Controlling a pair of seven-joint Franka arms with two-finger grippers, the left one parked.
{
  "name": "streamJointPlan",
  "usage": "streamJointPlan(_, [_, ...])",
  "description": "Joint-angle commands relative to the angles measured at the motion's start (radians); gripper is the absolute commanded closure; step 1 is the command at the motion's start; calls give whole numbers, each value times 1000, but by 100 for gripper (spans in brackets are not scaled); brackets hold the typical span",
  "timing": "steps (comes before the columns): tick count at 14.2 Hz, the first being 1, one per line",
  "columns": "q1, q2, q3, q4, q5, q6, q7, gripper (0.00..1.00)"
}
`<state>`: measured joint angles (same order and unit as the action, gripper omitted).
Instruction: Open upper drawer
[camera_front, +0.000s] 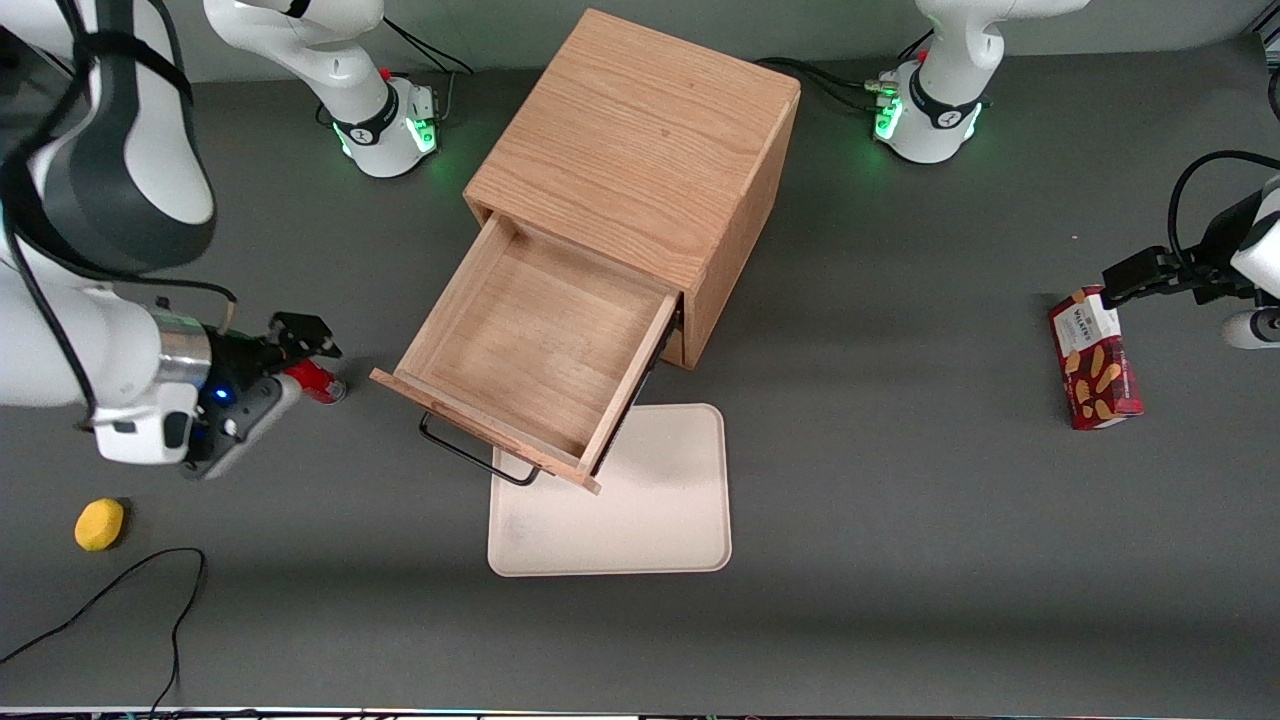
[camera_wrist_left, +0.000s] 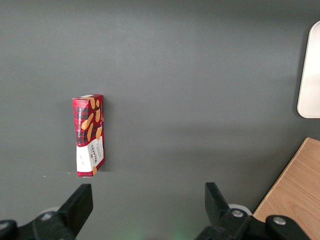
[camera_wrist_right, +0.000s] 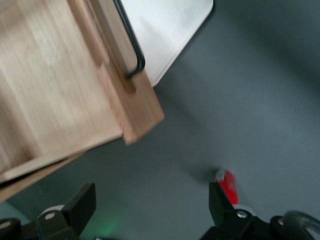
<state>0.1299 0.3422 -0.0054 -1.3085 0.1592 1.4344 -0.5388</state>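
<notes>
Your gripper (camera_front: 300, 340), fingers spread and empty, sits mid-left of the frame; the upper drawer (camera_front: 530, 350) stands pulled out beside it.

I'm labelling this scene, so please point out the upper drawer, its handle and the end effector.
upper drawer (camera_front: 545, 345): front view, on its bare wooden floor.
handle (camera_front: 470, 455): front view, on the black wire under the drawer front.
end effector (camera_front: 305, 340): front view, open, between its fingertips, beside the drawer toward the working arm's end.
</notes>
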Motion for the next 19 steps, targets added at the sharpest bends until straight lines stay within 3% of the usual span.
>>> streamJointPlan(1, [8,-231,-24,-254,-35,29,33,0])
streamJointPlan(5, [8,-356,-76,-366,-63,26,210,0])
streamJointPlan(8, [8,-374,-135,-380,-107,23,217,0])
streamJointPlan(11, [8,-374,-206,-376,-109,29,224,0])
streamJointPlan(15, [11,-368,-222,-370,-127,20,393,0])
streamJointPlan(19, [10,-353,-225,-348,-116,5,405,0])
